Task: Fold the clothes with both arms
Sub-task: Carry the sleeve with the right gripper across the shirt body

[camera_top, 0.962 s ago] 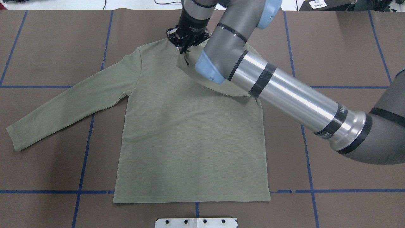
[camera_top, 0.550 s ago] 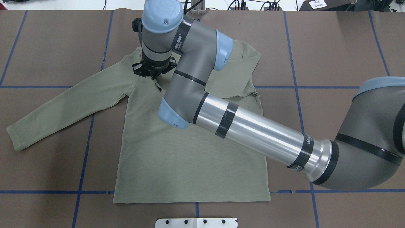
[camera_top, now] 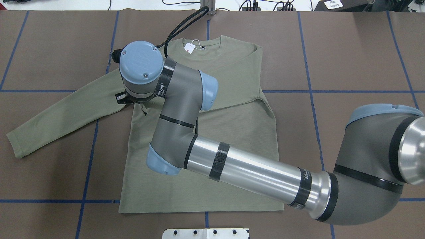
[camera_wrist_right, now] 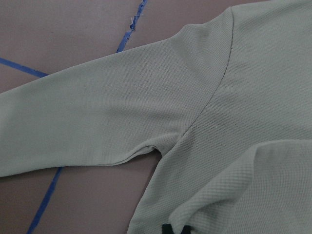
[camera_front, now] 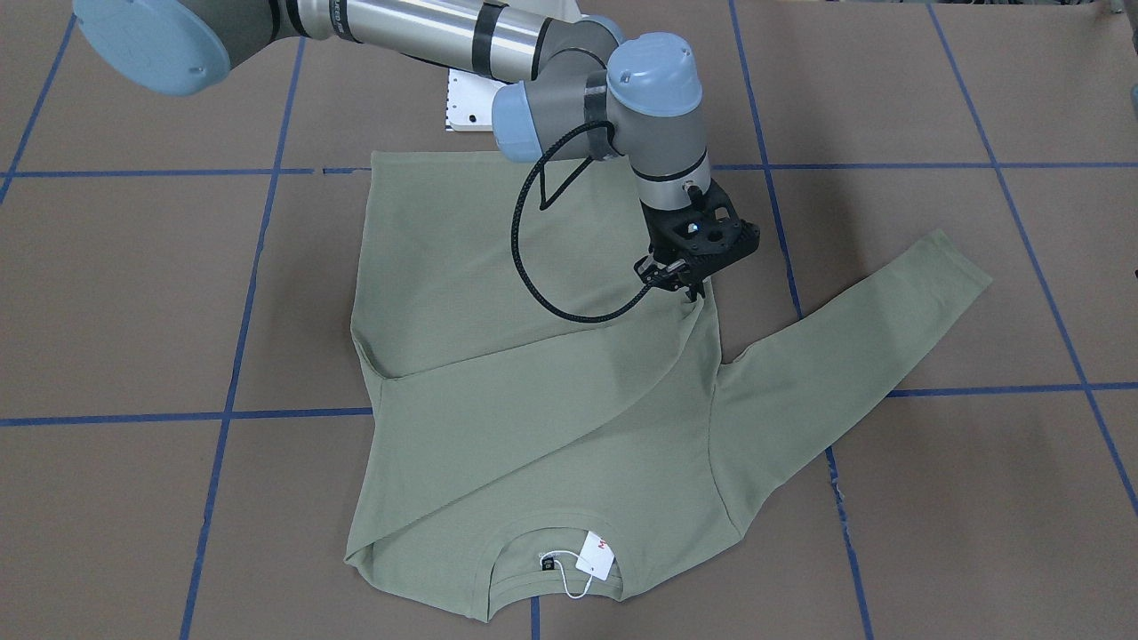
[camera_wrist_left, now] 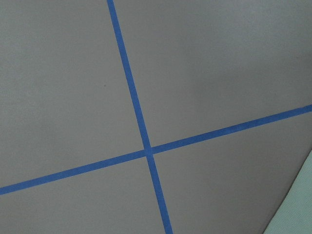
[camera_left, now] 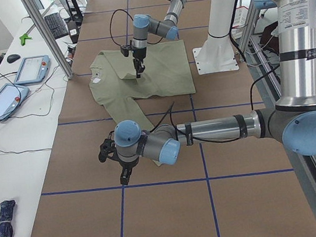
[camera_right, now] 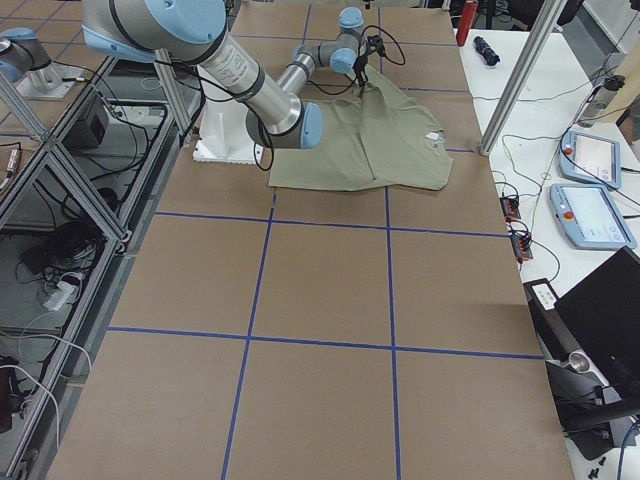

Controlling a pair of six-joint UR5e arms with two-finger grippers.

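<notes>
Sage-green long-sleeve shirt (camera_top: 232,126) is lying flat in the middle of the brown tabletop (camera_top: 358,59), collar on the side away from the robot. One sleeve's folded across the body, and the right gripper (camera_front: 686,286) is pinched closed on its cuff, right by the opposite armpit. The other sleeve sticks out toward the robot's left. The white hang tag (camera_front: 597,554) at the collar has a red mark, too small to read. Can't tell whether the left gripper (camera_left: 125,175), near that sleeve's end, is open.
</notes>
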